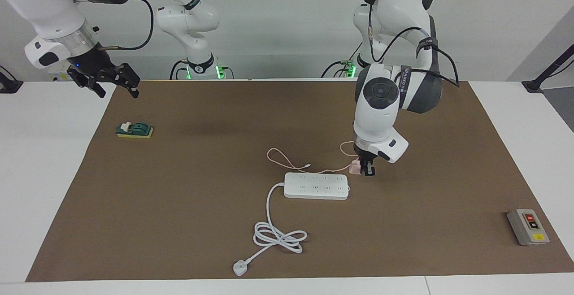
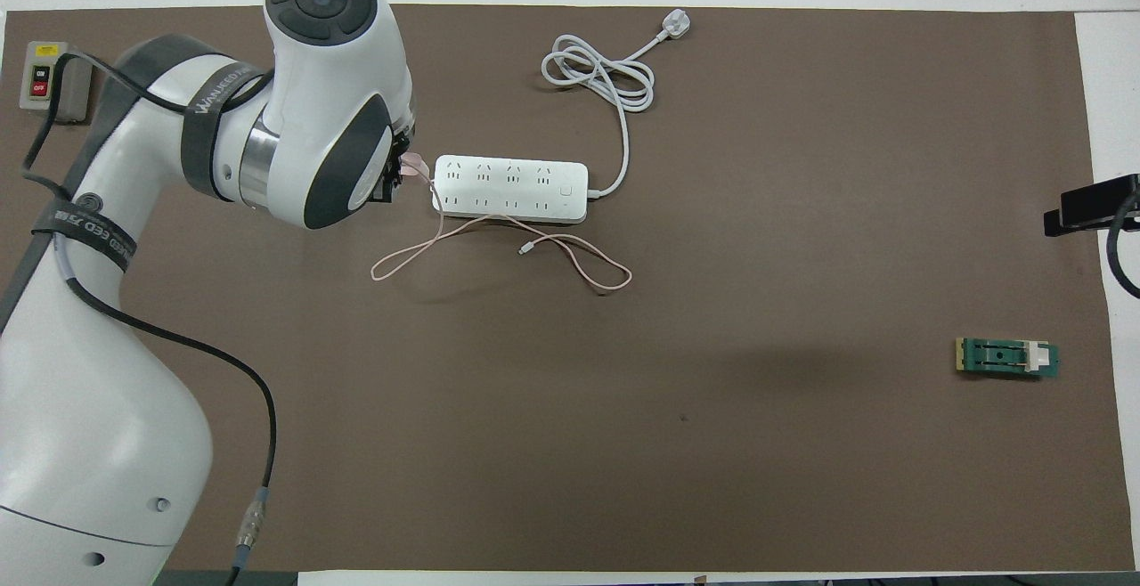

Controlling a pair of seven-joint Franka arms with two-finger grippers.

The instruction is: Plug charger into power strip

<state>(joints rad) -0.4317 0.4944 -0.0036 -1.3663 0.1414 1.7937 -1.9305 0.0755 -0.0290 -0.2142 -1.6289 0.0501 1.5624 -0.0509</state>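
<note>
The white power strip lies mid-mat, its thick cord coiled farther from the robots. My left gripper is shut on the pale pink charger, held well above the mat beside the strip's end toward the left arm. The thin pink cable trails from it along the strip's nearer side in a loop. Raised over the mat's corner at the right arm's end, my right gripper is open and holds nothing; in the overhead view it is at the right edge.
A green-and-yellow block sits near the right arm's end. A grey box with red and yellow buttons sits at the left arm's end. The strip's white plug lies near the mat's farthest edge.
</note>
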